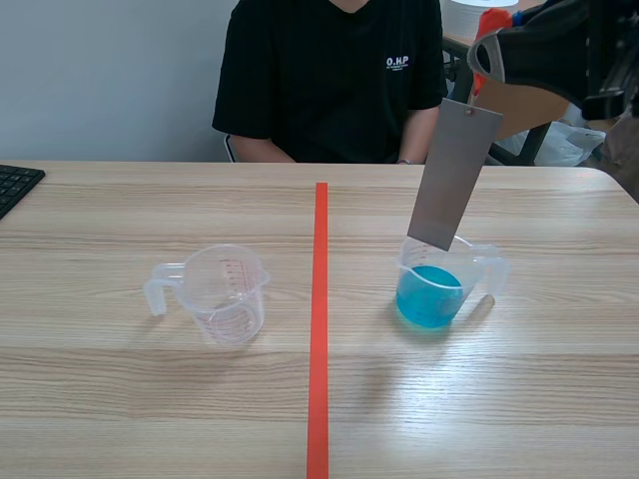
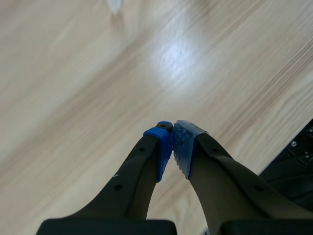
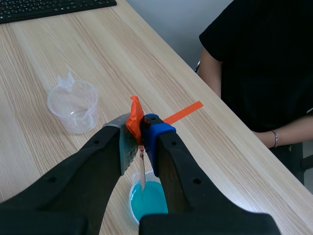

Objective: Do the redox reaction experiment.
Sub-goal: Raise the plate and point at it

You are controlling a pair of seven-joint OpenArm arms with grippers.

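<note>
Dipping seems just begun: right end effector (image 3: pixel 141 129) grips grey flat metal strip (image 1: pixel 454 175), its lower end at the mouth of clear plastic beaker with blue liquid (image 1: pixel 439 299); left end effector (image 2: pixel 172 147) closed, empty. Soaking remains.

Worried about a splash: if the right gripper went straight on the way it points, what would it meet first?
Most likely nothing close by; it points nearly level, leftward over the table, and would pass above the cup of blue liquid.

Wooden table (image 1: pixel 120 399) bears empty cup (image 1: pixel 225 294), blue-liquid cup (image 1: pixel 434 289), apparently a keyboard (image 1: pixel 15 185).
</note>
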